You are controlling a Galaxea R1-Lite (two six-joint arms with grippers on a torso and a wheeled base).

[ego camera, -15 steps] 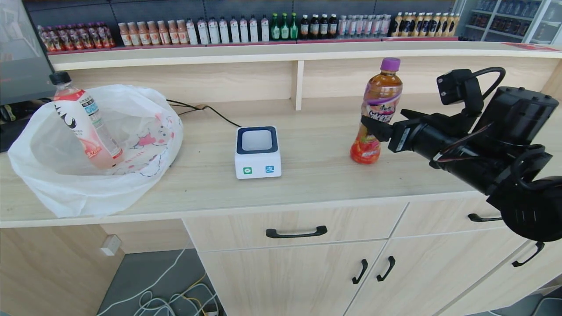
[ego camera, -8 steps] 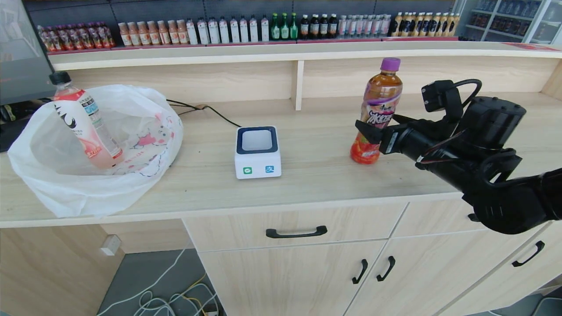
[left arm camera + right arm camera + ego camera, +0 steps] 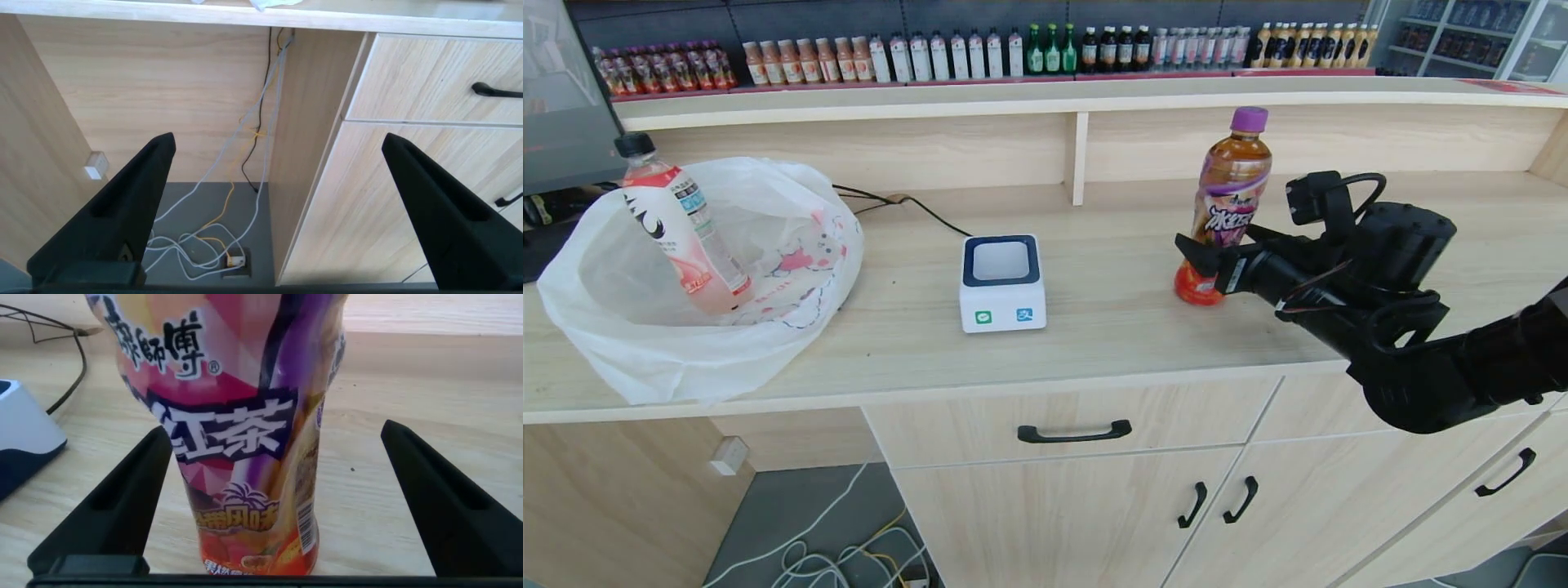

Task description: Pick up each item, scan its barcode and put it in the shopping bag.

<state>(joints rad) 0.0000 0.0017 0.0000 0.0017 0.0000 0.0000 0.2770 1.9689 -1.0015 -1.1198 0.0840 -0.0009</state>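
An upright tea bottle point(image 3: 1230, 192) with a purple cap and a purple-and-orange label stands on the wooden counter point(image 3: 1111, 327) at the right. My right gripper point(image 3: 1217, 249) is open around its lower half, one finger point(image 3: 1194, 251) in front of it. In the right wrist view the tea bottle point(image 3: 237, 433) stands between the two fingers point(image 3: 122, 514), with a gap on each side. A white scanner box point(image 3: 1001, 282) sits mid-counter. The white shopping bag point(image 3: 792, 269) at the left holds a leaning pink drink bottle point(image 3: 678, 224). My left gripper point(image 3: 278, 212) hangs open below counter level, facing the cabinet.
A black cable point(image 3: 907, 204) runs from the back wall to the scanner. A raised shelf point(image 3: 1078, 98) lined with several drink bottles stands behind the counter. Drawers and cabinet doors point(image 3: 1086, 457) lie below the counter edge. Loose cables point(image 3: 229, 237) lie on the floor.
My right arm has moved down and leftward toward the tea bottle, bringing the open fingers around its lower part. The bottle, bag and scanner stayed put.
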